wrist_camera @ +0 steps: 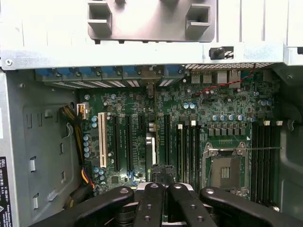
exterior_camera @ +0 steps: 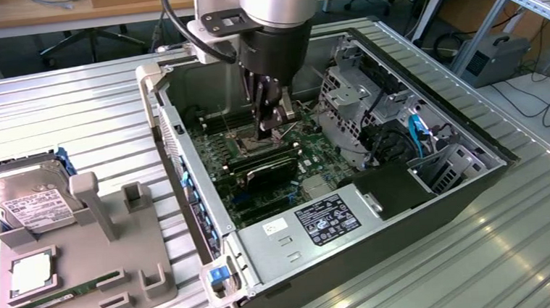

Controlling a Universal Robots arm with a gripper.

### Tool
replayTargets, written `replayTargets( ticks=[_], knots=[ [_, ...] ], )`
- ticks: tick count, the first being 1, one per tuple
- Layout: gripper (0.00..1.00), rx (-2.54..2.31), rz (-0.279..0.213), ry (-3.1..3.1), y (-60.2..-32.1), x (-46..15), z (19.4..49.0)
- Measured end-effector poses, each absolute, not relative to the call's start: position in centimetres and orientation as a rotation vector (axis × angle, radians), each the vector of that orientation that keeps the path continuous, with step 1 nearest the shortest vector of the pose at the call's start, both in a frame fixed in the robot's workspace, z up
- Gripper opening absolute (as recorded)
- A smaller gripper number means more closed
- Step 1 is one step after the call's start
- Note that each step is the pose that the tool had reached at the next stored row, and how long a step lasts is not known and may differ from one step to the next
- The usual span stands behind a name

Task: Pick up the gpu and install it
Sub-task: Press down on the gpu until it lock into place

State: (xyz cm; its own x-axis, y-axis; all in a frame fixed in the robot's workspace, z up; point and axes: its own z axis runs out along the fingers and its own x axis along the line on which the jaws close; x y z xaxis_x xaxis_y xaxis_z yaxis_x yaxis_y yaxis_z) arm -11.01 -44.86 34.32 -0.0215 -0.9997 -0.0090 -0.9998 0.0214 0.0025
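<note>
One computer case (exterior_camera: 201, 203) lies open on its side on a slatted metal table (exterior_camera: 60, 118), and the single arm reaches down into it, its gripper (exterior_camera: 270, 125) hanging over the middle of the green motherboard (exterior_camera: 309, 148). In the wrist view the gripper (wrist_camera: 163, 178) hangs directly above the board (wrist_camera: 218, 106). It is shut and has hold of nothing. The gpu (exterior_camera: 259, 172) stands on edge on the motherboard, dark face showing, just below and in front of the gripper in the exterior view. In the wrist view the gpu (wrist_camera: 150, 147) appears edge-on as one pale strip among the long black slots, running toward the case's rear wall, with one white slot (wrist_camera: 102, 139) a few slots to one side of it. One empty processor socket (wrist_camera: 225, 171) with a metal frame sits near the gripper. One flat grey metal panel with a black, white-lettered label (exterior_camera: 328, 219) covers the near corner of the case, and one blue cable (exterior_camera: 414, 133) loops by the drive cage on the exterior view's right. On the exterior view's left, one grey holder tray (exterior_camera: 119, 281) rests on the table, carrying one hard drive (exterior_camera: 26, 200), one square processor chip (exterior_camera: 31, 276) and one green memory stick (exterior_camera: 62, 296).
</note>
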Motion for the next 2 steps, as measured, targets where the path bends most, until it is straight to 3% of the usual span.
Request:
replayTargets(
  ticks=[2],
  knots=[
    [0.11,-2.194,0.013,2.242,-44.86,-11.01,34.32]
  ],
)
